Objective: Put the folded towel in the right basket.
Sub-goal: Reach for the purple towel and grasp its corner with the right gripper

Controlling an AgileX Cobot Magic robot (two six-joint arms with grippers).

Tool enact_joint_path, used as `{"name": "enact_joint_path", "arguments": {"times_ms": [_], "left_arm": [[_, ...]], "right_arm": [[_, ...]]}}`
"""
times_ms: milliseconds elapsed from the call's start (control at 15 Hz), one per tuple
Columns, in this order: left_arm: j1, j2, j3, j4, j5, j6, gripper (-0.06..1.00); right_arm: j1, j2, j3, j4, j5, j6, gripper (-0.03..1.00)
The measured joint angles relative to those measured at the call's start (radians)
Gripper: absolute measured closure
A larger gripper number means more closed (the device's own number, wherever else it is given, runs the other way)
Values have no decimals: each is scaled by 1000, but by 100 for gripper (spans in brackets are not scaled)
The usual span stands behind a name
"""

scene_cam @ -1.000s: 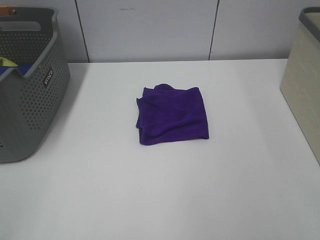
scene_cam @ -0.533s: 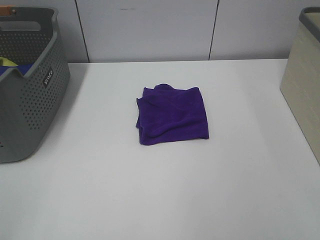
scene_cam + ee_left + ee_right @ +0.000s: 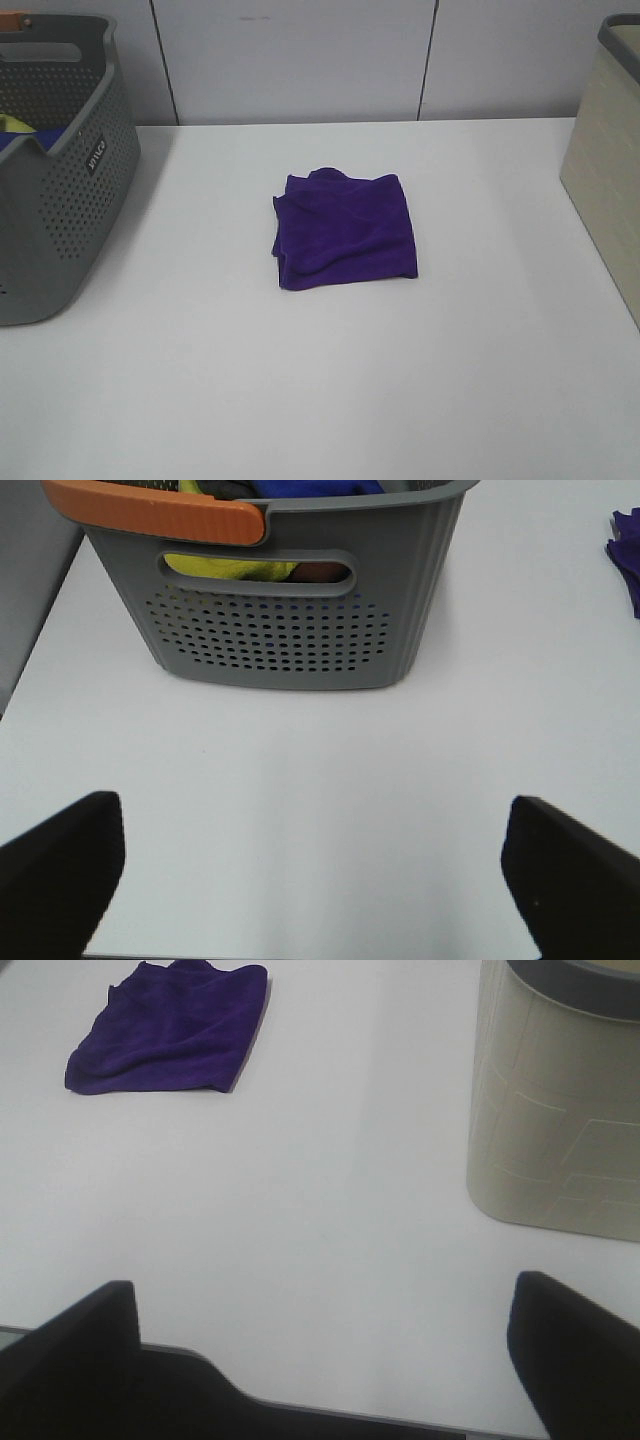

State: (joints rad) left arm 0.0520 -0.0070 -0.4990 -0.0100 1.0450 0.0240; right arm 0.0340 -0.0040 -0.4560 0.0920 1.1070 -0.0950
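Nothing has moved since a second ago: the folded towel (image 3: 345, 231) lies just where it did, a purple, slightly rumpled square on the white table (image 3: 300, 400), and both baskets stand as before. The high camera shows neither arm over the table.

The right pincer (image 3: 320, 1355) is spread wide, its two dark fingers (image 3: 70, 1355) far apart with only bare table between them, and it has hold of nothing. From this pincer the towel is ahead and off to the left, well apart from it and flat on the table. The right basket (image 3: 560, 1130), beige with a dark rim, stands ahead and to the right of the same pincer, nearer to it than the towel. Towel and right basket are well apart, with open table between them.

The left pincer (image 3: 315, 880) is likewise wide open and grips nothing, its fingers apart over bare table. Straight ahead of it and near stands the grey basket (image 3: 290, 620), perforated, with an orange handle (image 3: 155, 512) on its rim and yellow cloth (image 3: 230, 568) showing through the grip slot. Blue cloth (image 3: 315, 487) shows over the rim. A corner of the towel is just visible far off to this pincer's right.
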Motion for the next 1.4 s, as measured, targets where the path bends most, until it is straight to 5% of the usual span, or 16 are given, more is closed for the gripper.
{"name": "enact_joint_path", "arguments": {"times_ms": [1400], "left_arm": [[0,0,0,0,0,0,-5]], "right_arm": [[0,36,-20,0,0,0,1]]}}
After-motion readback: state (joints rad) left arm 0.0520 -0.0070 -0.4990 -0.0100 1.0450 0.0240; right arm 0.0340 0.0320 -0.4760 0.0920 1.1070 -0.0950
